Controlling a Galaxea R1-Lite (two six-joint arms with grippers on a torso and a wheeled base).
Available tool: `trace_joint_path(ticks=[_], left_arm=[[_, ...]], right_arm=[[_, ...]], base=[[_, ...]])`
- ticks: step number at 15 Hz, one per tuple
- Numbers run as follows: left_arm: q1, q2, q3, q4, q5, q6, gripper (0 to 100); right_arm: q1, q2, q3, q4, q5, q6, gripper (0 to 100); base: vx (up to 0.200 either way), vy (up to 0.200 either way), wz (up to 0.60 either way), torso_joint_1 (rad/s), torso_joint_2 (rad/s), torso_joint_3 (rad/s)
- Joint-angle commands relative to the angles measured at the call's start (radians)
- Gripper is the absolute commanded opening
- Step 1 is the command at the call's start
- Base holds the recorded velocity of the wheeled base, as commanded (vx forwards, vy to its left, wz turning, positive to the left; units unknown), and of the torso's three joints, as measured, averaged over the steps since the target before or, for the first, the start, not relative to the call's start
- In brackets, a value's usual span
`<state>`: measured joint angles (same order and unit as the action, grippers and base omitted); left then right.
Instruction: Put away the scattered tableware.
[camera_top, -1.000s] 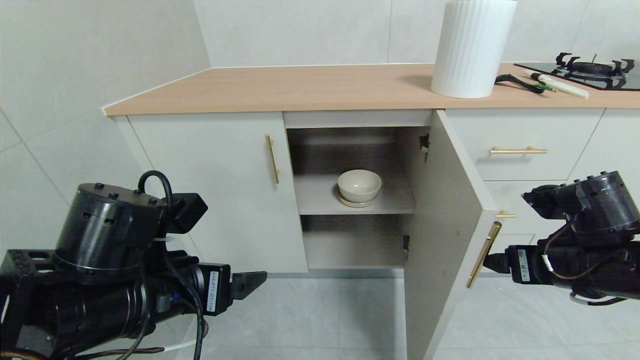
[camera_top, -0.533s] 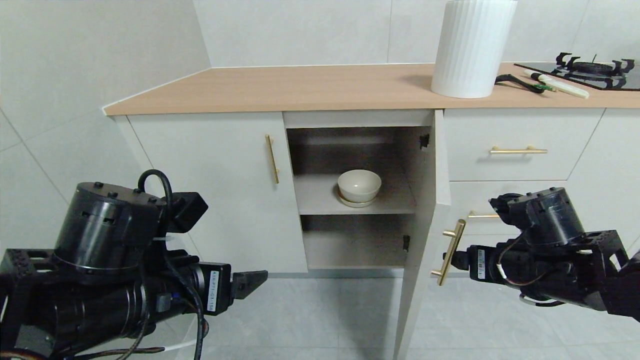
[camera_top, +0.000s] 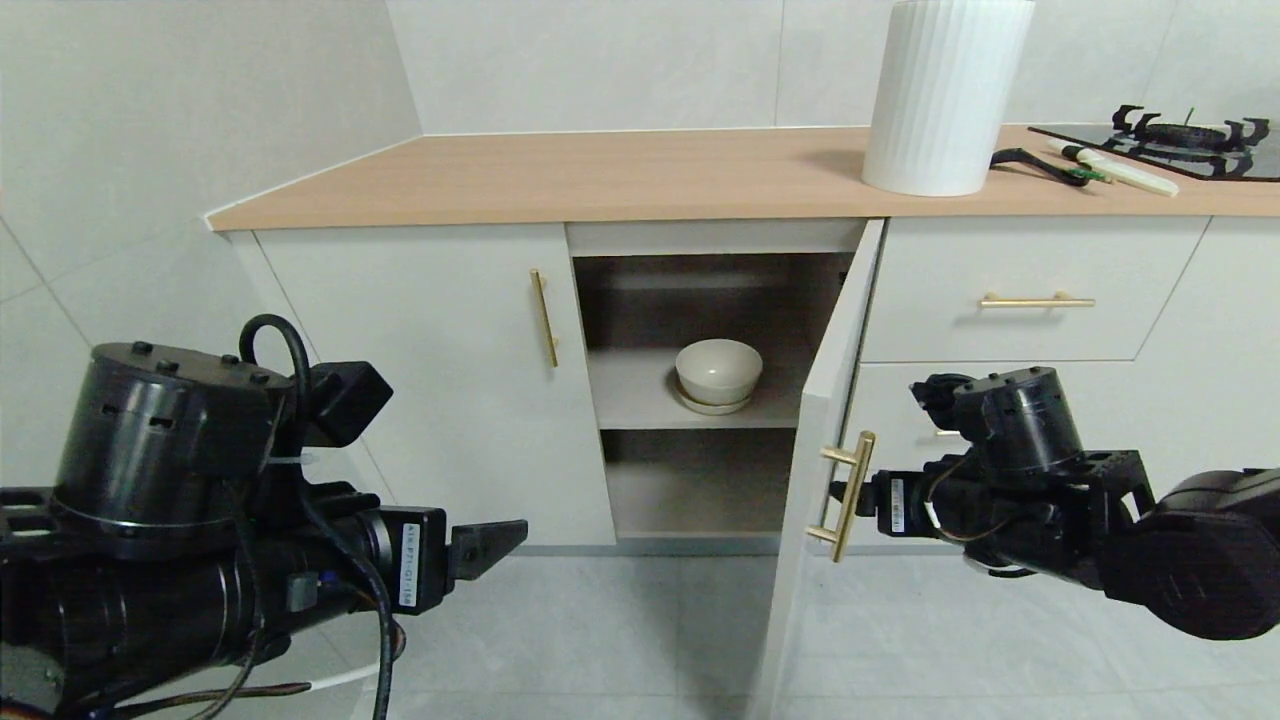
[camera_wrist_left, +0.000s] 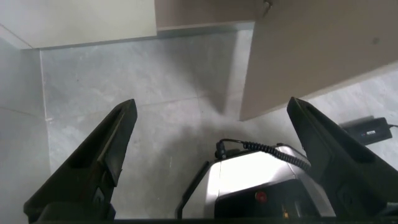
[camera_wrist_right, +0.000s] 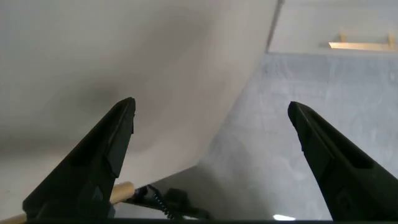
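**While the bowl rests on its shelf, our right gripper sits by the door handle**

Although our right gripper sits just beside the brass handle of the half-open cupboard door, its fingers are spread wide and hold nothing. We cannot tell whether it touches the handle. Beyond that gripper, past the door and up to its left, the cream bowl stands on a small plate on the cupboard's upper shelf. Our left gripper hangs low over the floor, short of the cupboard, fingers likewise spread and empty. The bowl is ahead of it, higher and to its right. High above the right gripper, a white ribbed canister stands on the counter.
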<state>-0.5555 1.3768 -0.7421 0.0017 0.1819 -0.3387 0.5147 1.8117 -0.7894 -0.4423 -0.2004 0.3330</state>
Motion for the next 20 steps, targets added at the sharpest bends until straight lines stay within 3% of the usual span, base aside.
trace_joint_path(ticks=[1, 4, 9, 17, 20], left_arm=[[0.0, -0.004, 0.001, 0.0, 0.001, 0.0, 100], [0.0, 0.002, 0.001, 0.0, 0.001, 0.001, 100], [-0.001, 0.018, 0.007, 0.0, 0.001, 0.001, 100], [0.0, 0.025, 0.006, 0.0, 0.002, 0.001, 100], [0.0, 0.025, 0.004, 0.001, 0.002, 0.001, 100]], right_arm=[[0.002, 0.08, -0.119, 0.016, 0.015, -0.06, 100], [0.004, 0.173, -0.157, -0.003, 0.015, -0.055, 100], [-0.004, 0.29, -0.165, -0.246, 0.004, -0.012, 100], [-0.021, 0.34, -0.263, -0.265, -0.002, 0.12, 100], [-0.019, 0.37, -0.294, -0.266, -0.033, 0.144, 100]], base=[[0.0, 0.0, 0.0, 0.0, 0.0, 0.0], [0.0, 0.0, 0.0, 0.0, 0.0, 0.0], [0.0, 0.0, 0.0, 0.0, 0.0, 0.0], [0.0, 0.0, 0.0, 0.0, 0.0, 0.0], [0.2, 0.0, 0.0, -0.006, 0.0, 0.002]])
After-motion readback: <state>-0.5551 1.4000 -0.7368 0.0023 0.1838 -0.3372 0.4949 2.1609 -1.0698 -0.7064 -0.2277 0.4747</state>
